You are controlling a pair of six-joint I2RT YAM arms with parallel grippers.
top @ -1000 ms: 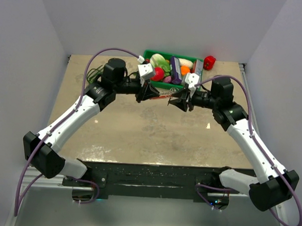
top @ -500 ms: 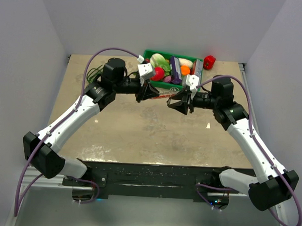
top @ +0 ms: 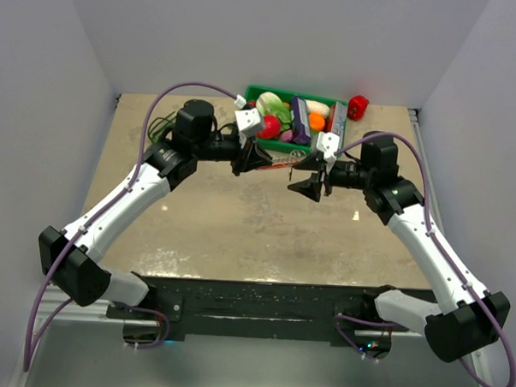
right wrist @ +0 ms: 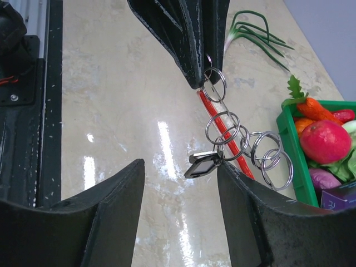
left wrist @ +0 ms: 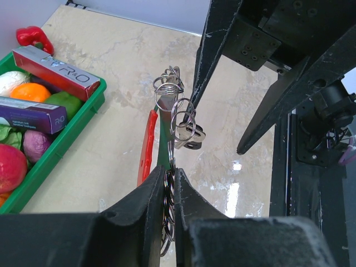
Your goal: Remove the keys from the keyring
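Moved: right tool (top: 304,179) dropped toward 6 o'clock, jaws spread.
Left tool (left wrist: 169,173): clenched on keyring (right wrist: 243,143), suspending keys (right wrist: 201,164) for access.

The keyring (right wrist: 222,130) in the left gripper (left wrist: 171,175) is thin bright metal, polished and glinting. Its red tag (left wrist: 147,146) is smooth glossy plastic. The left gripper and right gripper (right wrist: 181,167) are matt black plastic, finely scuffed. The counter (right wrist: 122,100) beneath them is glossy, mottled beige, stone-like.
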